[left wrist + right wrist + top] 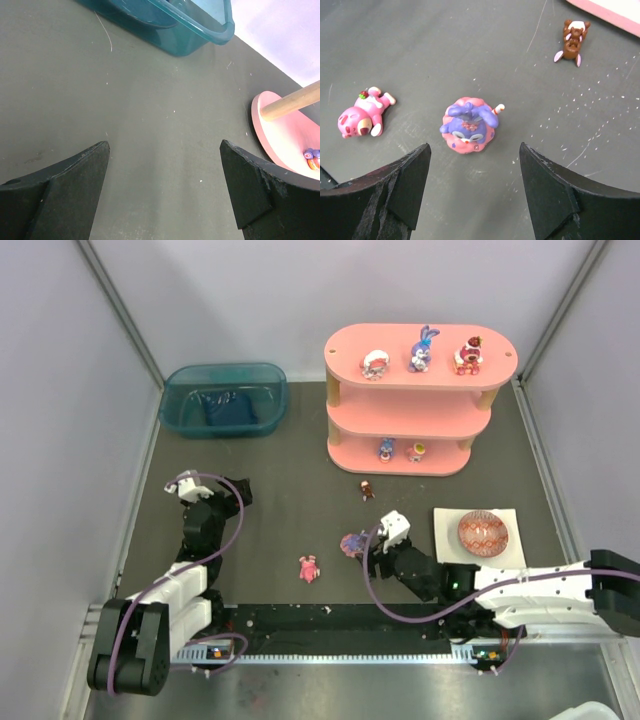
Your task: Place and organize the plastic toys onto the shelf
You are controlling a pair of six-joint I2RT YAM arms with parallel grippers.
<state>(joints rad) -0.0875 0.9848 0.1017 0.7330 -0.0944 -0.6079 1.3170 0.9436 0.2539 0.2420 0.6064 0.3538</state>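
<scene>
The pink shelf [345, 350] stands at the back right. Its top board carries a pink toy [375, 364], a purple-blue bunny [424, 350] and a red toy [468, 356]. Two small toys [386, 448] sit on the lowest board. Three toys lie on the table: a brown one [572, 42], a purple-and-pink one [468, 125] and a pink bear [362, 114] on its side. My right gripper [475, 155] is open just short of the purple-and-pink toy, with nothing between its fingers. My left gripper [165, 150] is wide open over bare table at the left.
A teal translucent bin [224, 398] stands at the back left. A patterned red-orange bowl [484, 533] rests on a white square [445, 550] to the right of my right gripper. Grey walls close in the left, back and right sides.
</scene>
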